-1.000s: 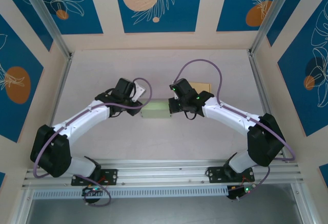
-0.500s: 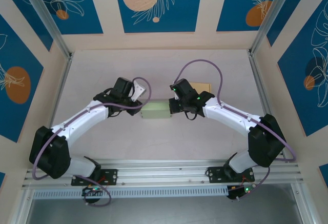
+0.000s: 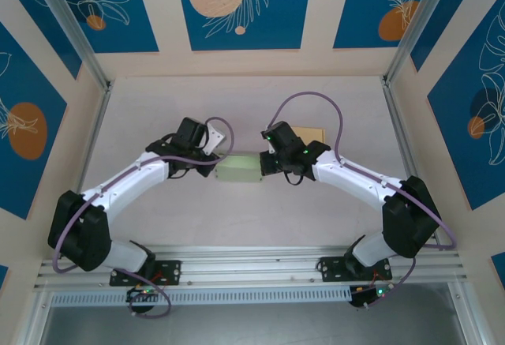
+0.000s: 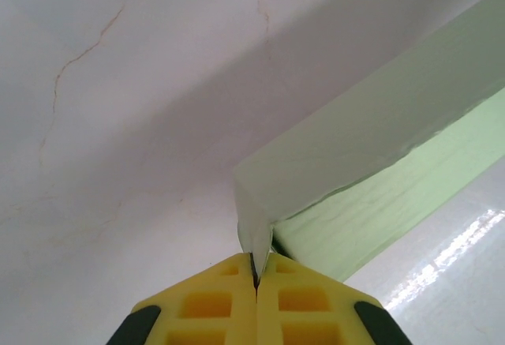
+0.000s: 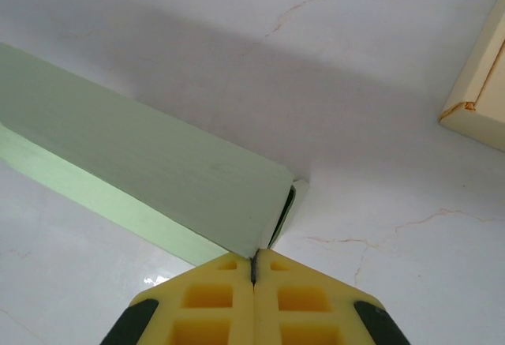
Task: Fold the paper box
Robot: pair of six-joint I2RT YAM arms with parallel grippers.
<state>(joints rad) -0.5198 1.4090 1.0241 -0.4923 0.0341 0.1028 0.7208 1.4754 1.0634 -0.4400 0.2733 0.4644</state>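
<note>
So my left claw [image 4: 255, 270] is pinched shut on a corner flap of the green box [image 3: 239, 169]. My right claw [image 5: 254, 262] is clamped on the opposite corner, with the box mid-table [image 3: 158, 100] between them.

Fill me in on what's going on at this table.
Two robot arms are working a green paper box in the middle of the table. The left gripper is shut on a thin flap at one end; the right gripper is shut on the box's other end. A cream box lies apart, behind it.
</note>
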